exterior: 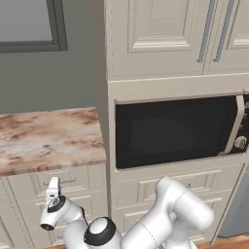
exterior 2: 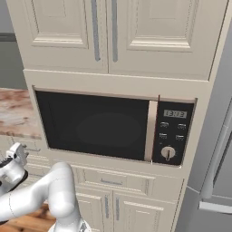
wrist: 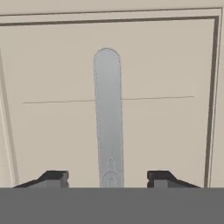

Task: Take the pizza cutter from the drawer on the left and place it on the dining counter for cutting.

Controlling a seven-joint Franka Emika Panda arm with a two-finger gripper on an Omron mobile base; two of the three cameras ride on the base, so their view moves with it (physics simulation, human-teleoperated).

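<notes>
The claw (wrist: 108,178) stands apart astride the silver bar handle (wrist: 108,113); the drawer (exterior: 61,183) is closed, contents hidden.

Arm is folded low, elbow raised, forearm stretched out to the left; gripper (exterior: 52,184) is held level at the end of it; fingertips (wrist: 54,177) are seen spread apart in the hand view, nothing clamped between them.

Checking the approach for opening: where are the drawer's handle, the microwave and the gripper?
drawer handle (wrist: 108,118): hand view, middle of the silver bar.
microwave (exterior 2: 99,127): right base view, centre of its dark door.
gripper (wrist: 107,178): hand view, midway between its fingers.
</notes>
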